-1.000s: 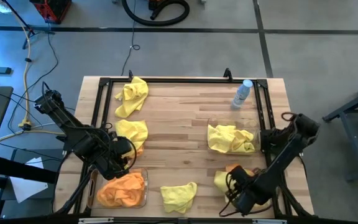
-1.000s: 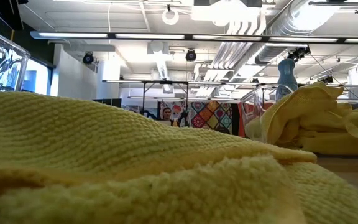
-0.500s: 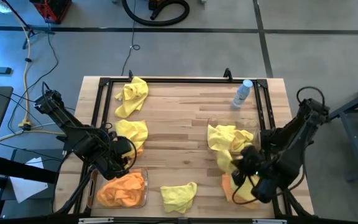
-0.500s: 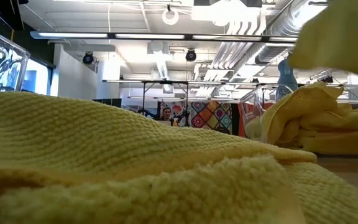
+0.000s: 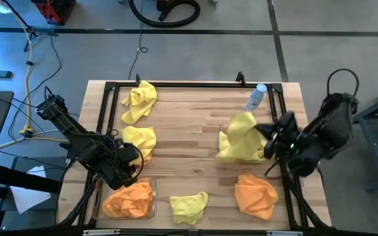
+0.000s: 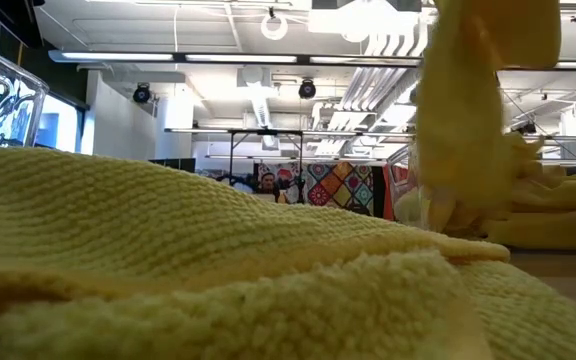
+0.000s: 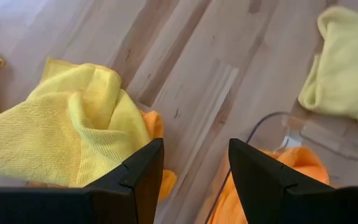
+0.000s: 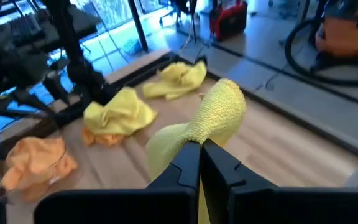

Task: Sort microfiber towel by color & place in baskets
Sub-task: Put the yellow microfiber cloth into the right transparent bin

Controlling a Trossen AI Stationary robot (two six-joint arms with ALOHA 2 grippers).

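My right gripper (image 5: 262,133) is shut on a yellow microfiber towel (image 5: 243,126), held in the air over the right basket (image 5: 221,132), which has yellow towels (image 5: 241,153) in it. In the low view the held towel (image 6: 458,120) hangs from the top of the picture. An orange towel (image 5: 254,195) lies on the table near the right front. My left gripper (image 5: 134,168) stands open above bare wood, between a yellow towel lying on an orange one (image 7: 67,130) and the left basket (image 5: 153,195), which holds an orange towel (image 5: 128,199). My right gripper pinches a bunched fold of the yellow towel (image 8: 205,132) between its two fingers. The fingers come from the table's right side, slanting a little downward. The towel is lifted clear of the table and hangs slack below the fingers over the right basket.
A yellow towel (image 5: 189,206) lies at the near edge and fills the low view's foreground (image 6: 218,260). Another yellow towel (image 5: 138,101) lies at the far left. A small clear bottle with a blue cap (image 5: 256,98) stands at the far right. A black frame (image 5: 176,85) runs round the table.
My right gripper has risen from the near right corner and gone toward the far edge, to above the right basket, tipping from pointing down to nearly level. The yellow towel has gone up with it and hangs free. The orange towel that it covered stays on the table.
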